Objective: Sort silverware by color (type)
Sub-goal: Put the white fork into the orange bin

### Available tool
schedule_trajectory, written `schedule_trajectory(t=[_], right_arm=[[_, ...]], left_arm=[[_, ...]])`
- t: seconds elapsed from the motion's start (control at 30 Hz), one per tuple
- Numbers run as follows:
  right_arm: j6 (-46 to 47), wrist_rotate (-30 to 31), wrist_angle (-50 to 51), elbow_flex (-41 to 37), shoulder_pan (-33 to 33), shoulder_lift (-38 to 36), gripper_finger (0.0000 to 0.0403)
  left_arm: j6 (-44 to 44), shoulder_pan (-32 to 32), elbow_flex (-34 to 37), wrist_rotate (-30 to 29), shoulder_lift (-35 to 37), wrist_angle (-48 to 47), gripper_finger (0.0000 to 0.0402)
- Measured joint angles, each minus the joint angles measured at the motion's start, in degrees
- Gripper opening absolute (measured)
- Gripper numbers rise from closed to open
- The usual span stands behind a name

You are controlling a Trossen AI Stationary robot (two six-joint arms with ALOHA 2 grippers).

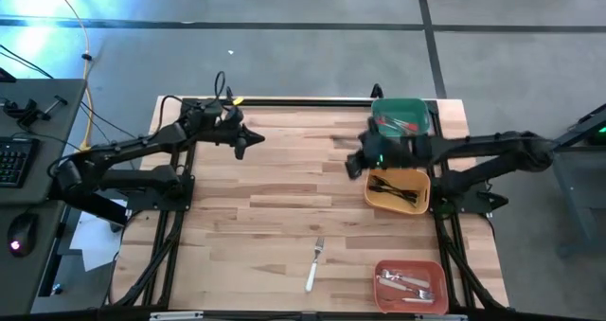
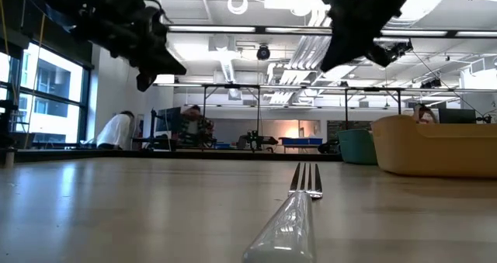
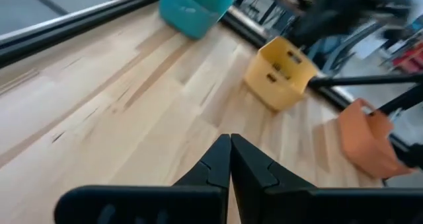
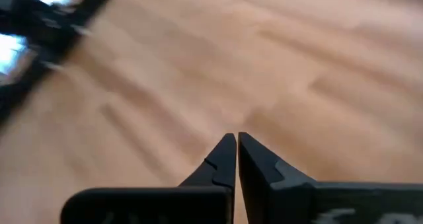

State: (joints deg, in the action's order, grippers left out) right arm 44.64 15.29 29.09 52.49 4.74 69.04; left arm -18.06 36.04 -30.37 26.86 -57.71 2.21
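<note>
Both the left gripper [image 1: 240, 149] and right gripper [image 1: 352, 166] hover pressed together, empty; the white-handled metal fork [image 1: 313, 266], lower centre, risks skidding if approached closed.

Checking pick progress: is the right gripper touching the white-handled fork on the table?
Apart. The high view shows the right gripper up beside the yellow bin, with bare tabletop between it and the white-handled fork.

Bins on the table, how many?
3, all on the table's right side: teal bin at the far edge, yellow bin just nearer, orange bin at the near right corner. None appear hidden.
</note>
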Motion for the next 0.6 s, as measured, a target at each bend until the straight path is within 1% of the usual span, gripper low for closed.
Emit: schedule_trajectory(t=[0.1,0.17,0.27,0.33,0.43,0.53,0.6], right_arm=[[12.1,4.0,-1.0,0.2,-9.3,1.0,0.0000],[19.0,6.0,0.8,1.5,-14.8,3.2,0.0000],[27.9,6.8,4.7,6.1,-20.9,8.4,0.0000],[32.0,6.6,7.8,9.9,-23.9,13.0,0.0000],[39.1,4.0,10.6,15.4,-26.9,19.5,0.0000],[47.8,-1.0,10.4,19.5,-28.9,25.9,0.0004],[50.6,-4.3,8.8,22.6,-30.1,30.2,0.0015]], left_arm=[[1.7,0.5,0.0,0.0,-0.9,-1.8,0.0001],[2.3,0.5,0.0,0.9,-1.6,-1.8,0.0001],[2.7,0.5,0.0,1.5,-2.7,-2.3,0.0001],[2.8,0.5,0.0,1.6,-3.3,-2.6,0.0001],[2.1,0.9,0.0,1.1,-3.5,-3.5,0.0001],[2.2,1.2,0.0,1.0,-3.5,-4.6,0.0000],[2.2,1.5,0.0,1.1,-3.5,-5.2,0.0000]])
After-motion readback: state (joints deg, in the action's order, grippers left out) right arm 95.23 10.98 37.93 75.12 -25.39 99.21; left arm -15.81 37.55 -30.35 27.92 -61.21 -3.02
